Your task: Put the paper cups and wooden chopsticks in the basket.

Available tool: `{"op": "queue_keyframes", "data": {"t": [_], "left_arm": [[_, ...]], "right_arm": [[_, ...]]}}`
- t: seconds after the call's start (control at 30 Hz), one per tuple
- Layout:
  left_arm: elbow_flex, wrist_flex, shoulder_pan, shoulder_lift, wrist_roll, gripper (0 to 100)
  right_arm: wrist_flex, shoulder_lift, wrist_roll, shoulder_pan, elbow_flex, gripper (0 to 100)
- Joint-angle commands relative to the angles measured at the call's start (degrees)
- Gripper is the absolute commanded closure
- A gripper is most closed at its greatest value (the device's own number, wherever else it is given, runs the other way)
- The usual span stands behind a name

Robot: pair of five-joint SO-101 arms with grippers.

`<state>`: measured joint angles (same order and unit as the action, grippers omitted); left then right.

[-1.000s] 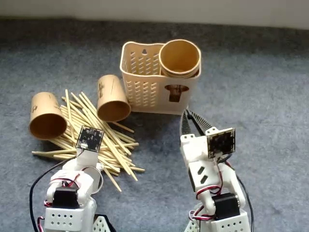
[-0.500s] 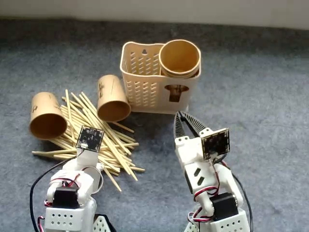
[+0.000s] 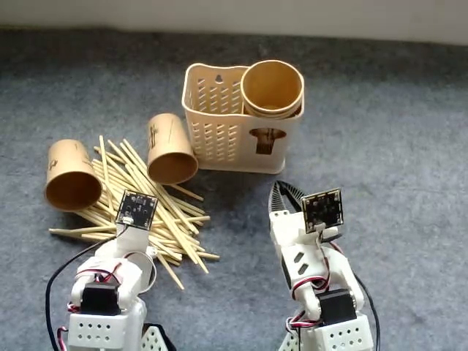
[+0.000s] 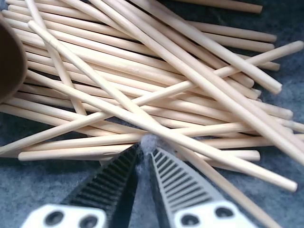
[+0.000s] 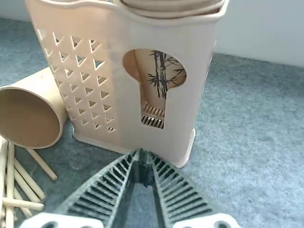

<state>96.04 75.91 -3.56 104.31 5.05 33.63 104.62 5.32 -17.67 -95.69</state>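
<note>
While the left arm sits low over the table, its wrist view shows the left claw (image 4: 142, 146) closed and empty, tips at the near edge of the chopsticks (image 4: 156, 80). The right claw (image 5: 140, 156), also closed and empty, points at the foot of the basket (image 5: 95, 90). From above, a tipped cup (image 3: 172, 150) lies just beside the basket, a second tipped cup (image 3: 71, 175) lies at the pile's far side, and a stack of upright cups (image 3: 272, 88) stands inside the basket.
</note>
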Motion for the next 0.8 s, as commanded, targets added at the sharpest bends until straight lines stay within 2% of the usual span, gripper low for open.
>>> {"op": "queue_keyframes", "data": {"t": [0.0,0.3,0.47,0.63,0.77], "left_arm": [[1.1,0.3,0.7,0.9,0.6,99],[-6.9,0.0,-0.8,0.9,1.1,99],[-10.5,-2.2,-0.9,0.9,17.8,99],[-14.5,-1.9,-5.9,0.9,19.2,98],[-20.4,0.2,-7.8,0.3,24.0,98]], "right_arm": [[0.3,0.7,0.0,0.6,-1.7,99.2],[0.3,0.7,4.0,0.6,-2.0,99.2],[0.3,0.7,4.3,0.6,-2.0,99.2],[0.3,0.7,4.3,0.6,-2.0,99.2],[0.3,0.7,4.4,0.6,-2.0,99.2]]}}
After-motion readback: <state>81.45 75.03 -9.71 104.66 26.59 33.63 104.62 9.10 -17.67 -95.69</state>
